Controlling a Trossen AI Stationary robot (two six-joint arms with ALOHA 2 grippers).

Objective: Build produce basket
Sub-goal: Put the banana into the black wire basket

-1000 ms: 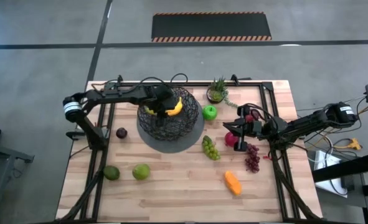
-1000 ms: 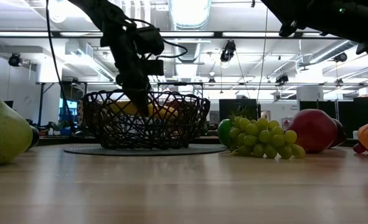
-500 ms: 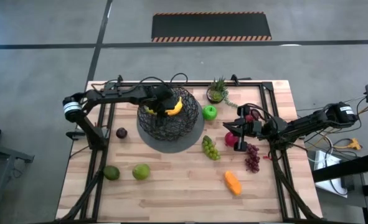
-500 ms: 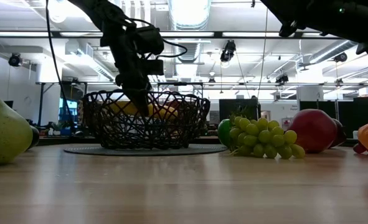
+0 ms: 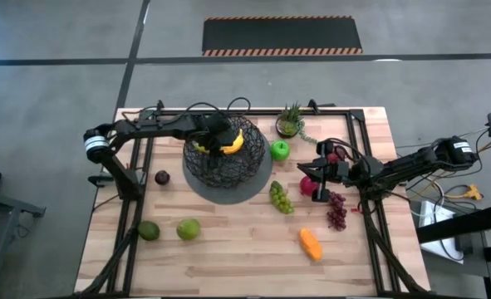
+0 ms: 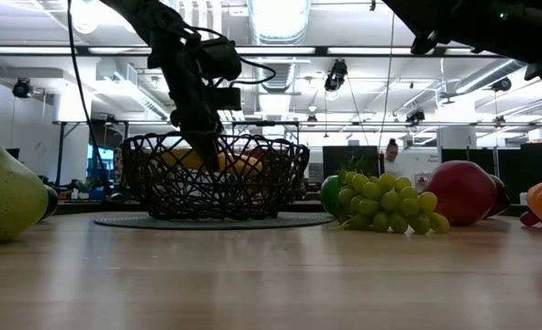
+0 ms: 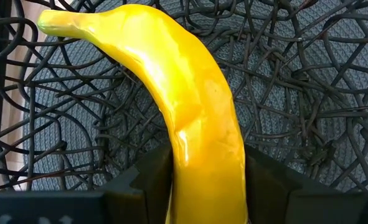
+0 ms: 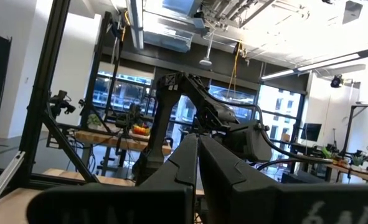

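While my left gripper (image 7: 205, 186) is reaching down inside the basket (image 5: 220, 162) at about ten o'clock on the table (image 5: 228, 241), its fingers are clamping the yellow banana (image 7: 171, 93) just above the mesh floor. Moving rightward, a green apple (image 5: 279, 149) is sitting beside the basket at its three o'clock, with green grapes (image 5: 280, 198) at its four o'clock. My right gripper (image 5: 316, 178) is hanging at the table's three o'clock over a red apple (image 5: 309, 186), fingers pressed together, holding nothing.
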